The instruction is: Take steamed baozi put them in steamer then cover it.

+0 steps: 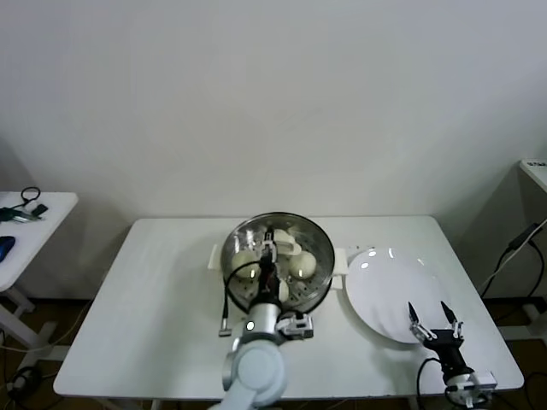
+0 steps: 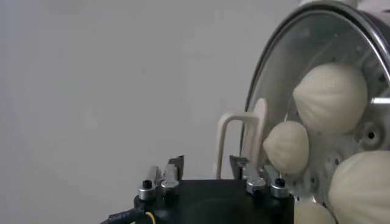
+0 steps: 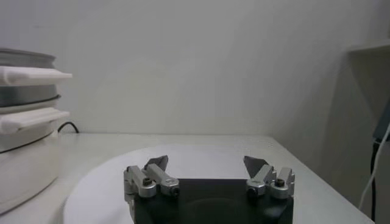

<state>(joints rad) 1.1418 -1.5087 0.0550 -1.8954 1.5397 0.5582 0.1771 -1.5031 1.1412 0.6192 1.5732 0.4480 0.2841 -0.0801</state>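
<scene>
left tool (image 2: pixel 207 167) apart around lid (image 1: pixel 278 256) handle on steamer (image 1: pixel 318 290) | buns (image 2: pixel 329 97) inside | right tool (image 1: pixel 434 318) apart over plate (image 1: pixel 385 290) beside steamer

No legible text, label, brand, number or sign appears in any of the three views.
</scene>
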